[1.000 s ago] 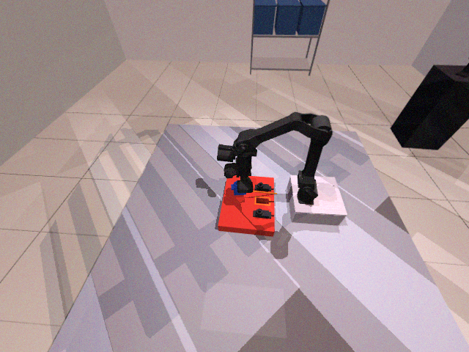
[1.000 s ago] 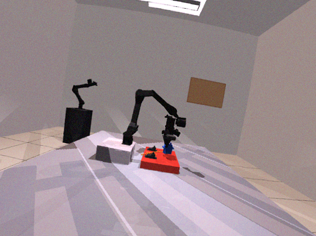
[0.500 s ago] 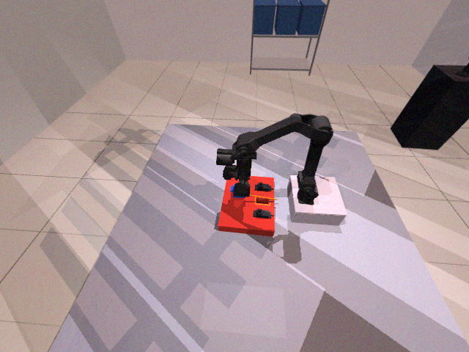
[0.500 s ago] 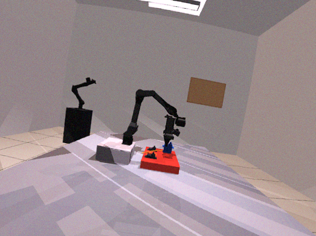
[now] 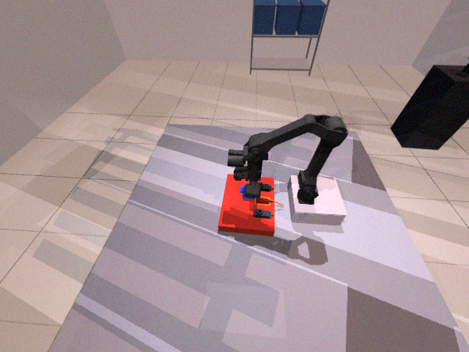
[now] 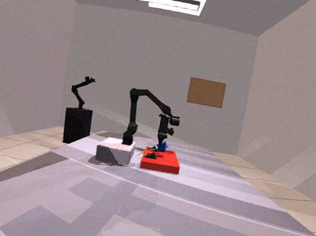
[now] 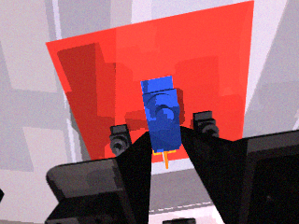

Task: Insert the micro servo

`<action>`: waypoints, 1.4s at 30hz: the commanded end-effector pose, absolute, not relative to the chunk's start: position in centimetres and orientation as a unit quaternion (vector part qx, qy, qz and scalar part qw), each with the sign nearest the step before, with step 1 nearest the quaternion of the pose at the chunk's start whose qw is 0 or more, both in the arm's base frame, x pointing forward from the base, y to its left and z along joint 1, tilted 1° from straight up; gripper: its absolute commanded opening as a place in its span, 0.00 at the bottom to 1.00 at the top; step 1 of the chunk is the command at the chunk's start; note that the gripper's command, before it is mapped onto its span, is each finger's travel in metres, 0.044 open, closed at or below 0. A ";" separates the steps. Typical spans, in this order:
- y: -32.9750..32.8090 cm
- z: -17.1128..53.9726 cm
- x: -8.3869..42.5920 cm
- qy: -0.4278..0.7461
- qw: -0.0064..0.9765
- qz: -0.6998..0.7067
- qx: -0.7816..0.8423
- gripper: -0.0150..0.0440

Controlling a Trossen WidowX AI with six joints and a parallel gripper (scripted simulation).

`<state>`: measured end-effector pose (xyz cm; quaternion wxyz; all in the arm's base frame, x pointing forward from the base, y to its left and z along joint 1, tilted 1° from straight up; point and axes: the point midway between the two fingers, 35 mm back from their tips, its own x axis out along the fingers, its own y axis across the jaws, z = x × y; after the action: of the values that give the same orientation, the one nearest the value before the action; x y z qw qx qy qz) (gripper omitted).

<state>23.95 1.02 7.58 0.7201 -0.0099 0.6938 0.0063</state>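
The loose micro servo is blue, with an orange cable hanging from it. My gripper points straight down over the red deck and is shut on the servo's body, shaft end facing the wrist camera. The orange-outlined empty pocket lies just right of the servo, between two black mounted servos. In the wrist view the pocket is hidden behind the servo and fingers.
The arm's white base block stands right beside the deck. A black cabinet carrying another arm stands off the mat. A shelf with blue bins stands at the far wall.
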 end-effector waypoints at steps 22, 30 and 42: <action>0.9 6.9 17.3 0.694 0.720 0.005 -0.009 0.25; 0.9 5.7 17.3 0.694 0.720 0.005 -0.009 0.25; 0.9 5.4 17.3 0.694 0.720 0.005 -0.009 0.25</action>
<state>17.24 0.87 5.42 0.7192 -0.0094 0.6947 0.0060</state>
